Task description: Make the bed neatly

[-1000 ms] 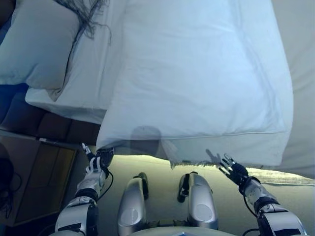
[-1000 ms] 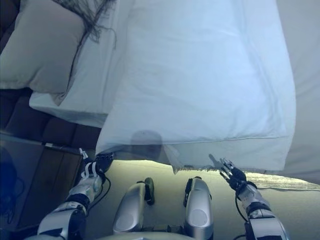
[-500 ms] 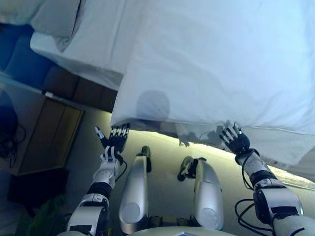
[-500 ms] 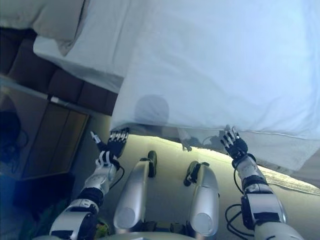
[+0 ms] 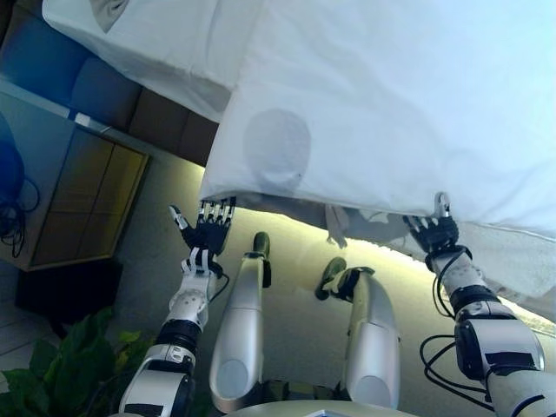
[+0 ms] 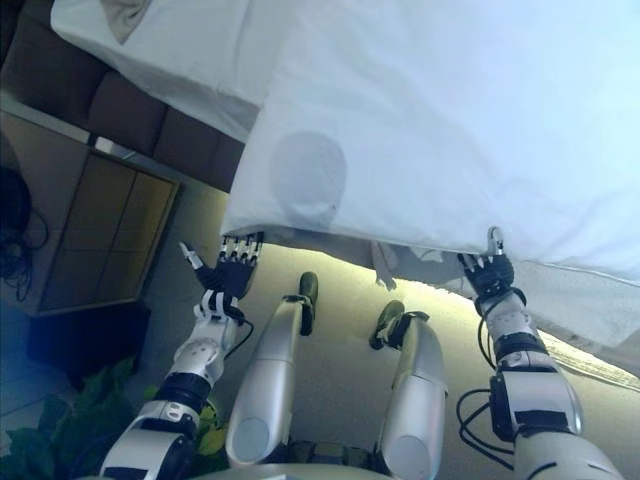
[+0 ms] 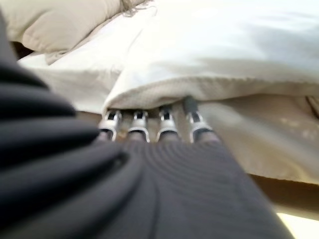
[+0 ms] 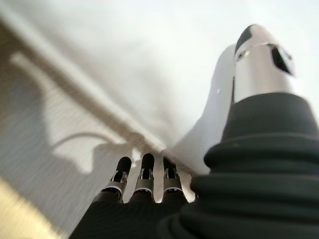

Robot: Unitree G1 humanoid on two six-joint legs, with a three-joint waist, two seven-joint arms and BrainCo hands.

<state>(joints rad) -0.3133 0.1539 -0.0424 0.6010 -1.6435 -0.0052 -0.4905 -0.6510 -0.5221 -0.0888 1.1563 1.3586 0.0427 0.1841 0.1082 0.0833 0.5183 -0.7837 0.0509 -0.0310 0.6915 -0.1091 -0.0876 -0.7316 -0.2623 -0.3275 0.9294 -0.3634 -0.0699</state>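
A white duvet (image 5: pixel 391 113) covers the bed and hangs over its near edge. My left hand (image 5: pixel 207 236) is just below the duvet's lower left corner (image 5: pixel 213 187), fingers (image 7: pixel 165 125) straight, their tips touching the hem from beneath. My right hand (image 5: pixel 434 233) is at the hem further right, its fingers (image 8: pixel 144 172) straight against the pale sheet (image 8: pixel 75 99) under the duvet, and its thumb (image 8: pixel 254 55) stands up in front of the duvet's edge. Neither hand is closed on the cloth.
A white sheet (image 5: pixel 165 48) and a pillow's corner (image 5: pixel 109 9) lie at the upper left, over the dark brown bed base (image 5: pixel 130 104). A wooden bedside cabinet (image 5: pixel 82 200) stands on the left, with a green plant (image 5: pixel 52 378) below it.
The camera has tipped downward, so the bed sits higher in the picture. Both hands have come down to the duvet's hem.
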